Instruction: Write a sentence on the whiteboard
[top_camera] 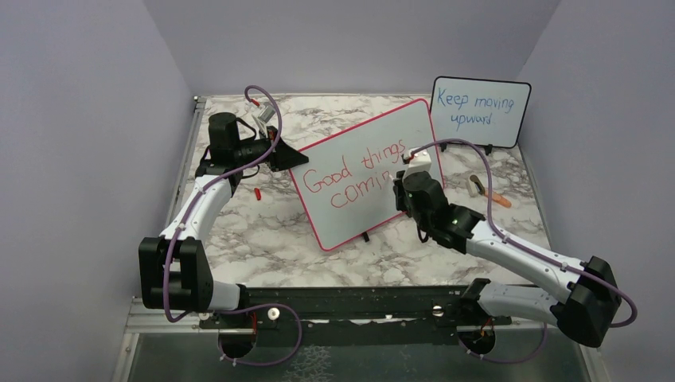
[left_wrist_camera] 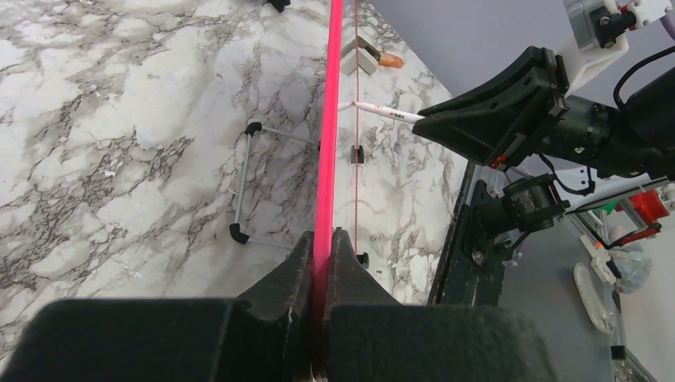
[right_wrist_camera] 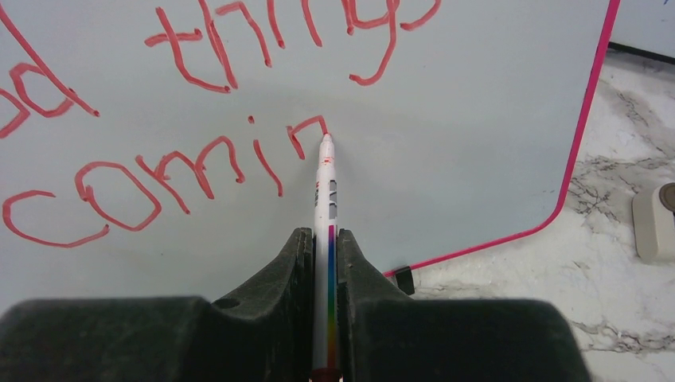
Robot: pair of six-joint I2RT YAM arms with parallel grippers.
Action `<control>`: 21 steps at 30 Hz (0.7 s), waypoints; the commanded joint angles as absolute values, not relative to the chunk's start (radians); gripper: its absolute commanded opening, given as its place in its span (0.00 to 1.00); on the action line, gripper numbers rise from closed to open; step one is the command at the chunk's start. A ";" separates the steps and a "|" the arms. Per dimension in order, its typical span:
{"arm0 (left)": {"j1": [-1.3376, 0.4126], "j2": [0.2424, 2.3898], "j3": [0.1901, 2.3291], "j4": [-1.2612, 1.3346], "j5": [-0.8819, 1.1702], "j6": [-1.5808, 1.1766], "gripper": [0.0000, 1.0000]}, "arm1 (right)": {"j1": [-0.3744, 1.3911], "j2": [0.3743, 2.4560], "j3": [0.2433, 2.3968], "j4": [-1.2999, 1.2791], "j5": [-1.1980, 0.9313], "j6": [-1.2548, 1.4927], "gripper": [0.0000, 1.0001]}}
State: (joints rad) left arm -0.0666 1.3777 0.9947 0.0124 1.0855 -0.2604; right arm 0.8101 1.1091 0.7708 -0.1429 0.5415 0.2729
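Note:
The whiteboard (top_camera: pixel 414 143), white with a red-pink frame, stands tilted mid-table. My left gripper (top_camera: pixel 293 157) is shut on its left edge; in the left wrist view the pink frame (left_wrist_camera: pixel 326 143) runs edge-on between the fingers (left_wrist_camera: pixel 290 274). My right gripper (top_camera: pixel 404 185) is shut on a white marker (right_wrist_camera: pixel 326 199) with a rainbow stripe. Its red tip touches the board at the end of the second "n". The sentence (top_camera: pixel 350 177) reads "Good things" above "comin" in red; it also shows in the right wrist view (right_wrist_camera: pixel 183 167). The marker and right gripper also show in the left wrist view (left_wrist_camera: pixel 422 118).
A smaller black-framed board (top_camera: pixel 480 110) with blue "Keep moving upward" stands at the back right. An eraser (top_camera: pixel 476 185) and an orange object (top_camera: pixel 501 200) lie right of the whiteboard. A small red cap (top_camera: pixel 258 192) lies left of it. The board's wire stand (left_wrist_camera: pixel 243 183) rests behind it.

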 commanded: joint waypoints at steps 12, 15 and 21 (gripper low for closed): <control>-0.081 1.425 0.971 -0.077 0.971 -0.169 0.00 | 0.803 1.046 0.739 -0.177 0.533 0.287 0.01; -0.081 1.425 0.971 -0.078 0.971 -0.169 0.00 | 0.804 1.033 0.745 -0.165 0.553 0.270 0.01; -0.083 1.426 0.971 -0.078 0.972 -0.169 0.00 | 0.786 1.034 0.759 -0.141 0.566 0.241 0.01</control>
